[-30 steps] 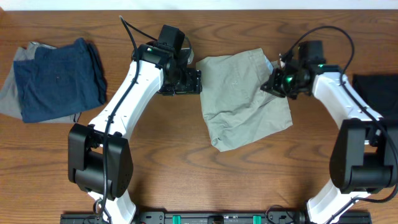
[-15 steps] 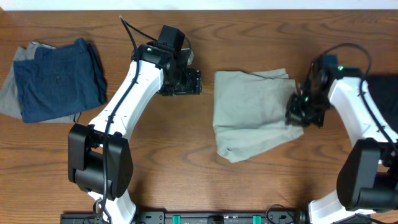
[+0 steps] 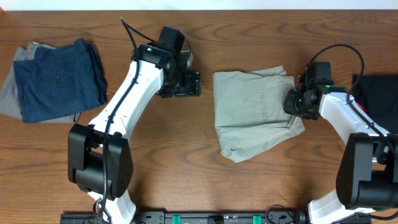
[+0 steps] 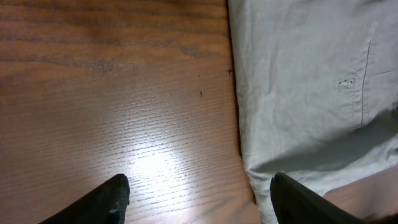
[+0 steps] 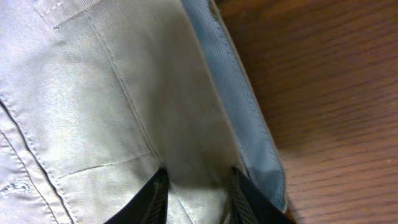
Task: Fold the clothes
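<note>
Khaki trousers [image 3: 255, 115], frame centre: limp, light; pinch thick waistband [image 5: 231, 84]. Left hand [image 4: 199, 186] released; right hand [image 5: 199, 180] released over cloth.

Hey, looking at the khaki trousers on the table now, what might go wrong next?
The right gripper has its fingers slightly apart on the khaki trousers at their right edge; lifting away may snag the cloth and drag the fold open. The trousers lie skewed, their lower edge slanting, so another fold may come out crooked.
</note>
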Robot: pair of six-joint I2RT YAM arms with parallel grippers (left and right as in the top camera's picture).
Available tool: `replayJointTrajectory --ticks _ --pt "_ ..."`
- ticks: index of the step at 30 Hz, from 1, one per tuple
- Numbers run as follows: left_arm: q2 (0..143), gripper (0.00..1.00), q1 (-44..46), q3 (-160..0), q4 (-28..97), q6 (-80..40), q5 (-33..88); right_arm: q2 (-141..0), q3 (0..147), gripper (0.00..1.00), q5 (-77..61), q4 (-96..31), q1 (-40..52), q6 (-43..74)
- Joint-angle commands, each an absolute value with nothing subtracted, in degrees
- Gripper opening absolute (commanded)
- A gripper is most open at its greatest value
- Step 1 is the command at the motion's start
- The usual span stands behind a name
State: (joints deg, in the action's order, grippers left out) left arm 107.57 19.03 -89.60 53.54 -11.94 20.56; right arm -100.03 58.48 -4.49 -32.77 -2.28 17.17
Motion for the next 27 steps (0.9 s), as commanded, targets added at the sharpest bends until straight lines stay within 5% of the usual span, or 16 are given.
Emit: replayJointTrajectory --ticks 1,10,17,21,27 --pt "106.52 0.78 19.09 -89.67 53.39 -11.66 20.08 -99.55 60.86 0.33 -3.18 -35.38 -4.69 15.75" --pt "107.11 0.84 19.38 -89.67 42.39 -7.64 20.45 -92.23 68.31 0.47 -3.29 -51.37 -14.76 17.23" --pt "111.70 0.89 22.55 -89.67 33.34 -4.29 20.51 -89.41 67.20 0.44 -18.26 -65.63 -15.94 10.92" --pt "116.36 0.89 25.26 -89.69 29.50 -1.43 20.47 -89.47 63.40 0.44 -30.61 -65.56 -13.21 5.28" --pt "122.69 0.90 27.09 -89.69 27.83 -1.19 20.47 -89.54 55.27 0.47 -31.75 -57.60 -8.82 5.34"
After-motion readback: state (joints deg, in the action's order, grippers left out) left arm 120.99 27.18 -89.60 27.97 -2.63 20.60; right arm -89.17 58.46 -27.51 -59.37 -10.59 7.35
